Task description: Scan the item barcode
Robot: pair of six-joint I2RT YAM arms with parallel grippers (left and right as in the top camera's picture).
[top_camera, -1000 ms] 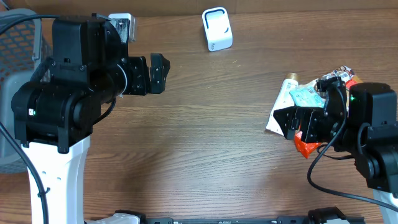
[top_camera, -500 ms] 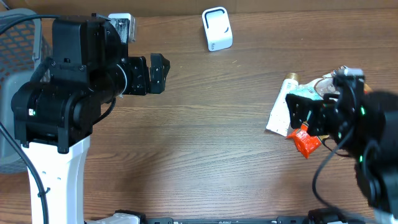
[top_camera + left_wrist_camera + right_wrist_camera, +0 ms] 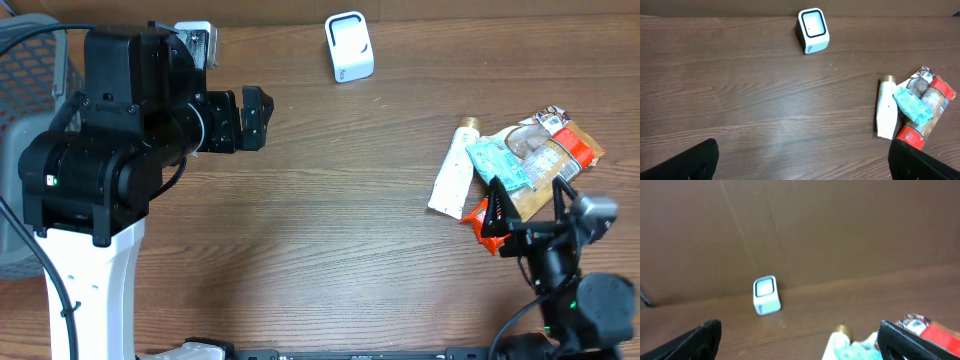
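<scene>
The right gripper (image 3: 530, 208) stands with its jaws spread as wide as they go and nothing between them. A second ago it was over the pile of items (image 3: 515, 170). It has since pulled back toward the front edge of the table (image 3: 330, 220) and tipped upward, so its wrist camera now looks at the scanner (image 3: 349, 46) and the brown wall (image 3: 840, 225) behind it rather than down at the goods. I judge that nothing has been picked: the pile seems undisturbed, and a fresh approach is needed before any scan. The left gripper (image 3: 250, 118) has not moved; it hovers left of the scanner, also wide open and empty. The pile sits well apart from the scanner, to its right and nearer the front edge. In it are a white tube (image 3: 452, 180) with its gold-coloured cap (image 3: 468, 124) toward the scanner's end, a crumpled teal packet (image 3: 497, 160) lying partly over the tube, and a long red-ended pack (image 3: 565, 150) with a clear middle, slanted and touching the teal packet. A barcode shows on the long red-ended pack.
</scene>
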